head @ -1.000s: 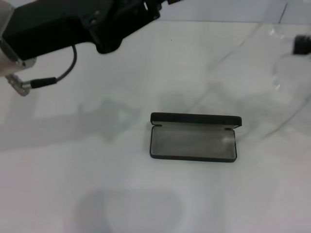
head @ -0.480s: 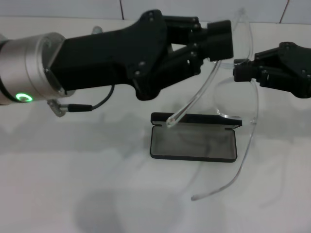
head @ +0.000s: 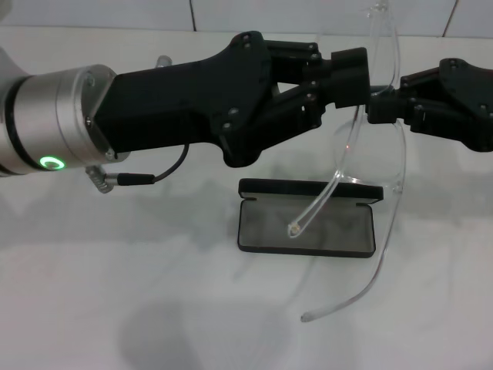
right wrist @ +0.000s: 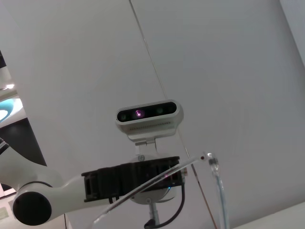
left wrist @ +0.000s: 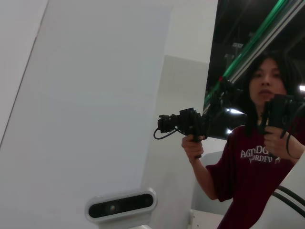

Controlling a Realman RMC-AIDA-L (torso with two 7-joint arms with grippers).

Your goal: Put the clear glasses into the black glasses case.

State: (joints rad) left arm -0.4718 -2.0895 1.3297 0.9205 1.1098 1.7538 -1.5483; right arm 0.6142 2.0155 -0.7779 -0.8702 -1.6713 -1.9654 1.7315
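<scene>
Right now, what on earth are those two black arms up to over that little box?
Both arms hold the clear glasses up between them: the left gripper and the right gripper meet at the frame. The glasses' arms dangle unfolded above the black glasses case, which lies open on the white table, empty so far.

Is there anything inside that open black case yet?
No. The case lies open on the table, showing only grey lining. The glasses hang above it, held between the left gripper and right gripper; one arm tip dangles over the lining.
</scene>
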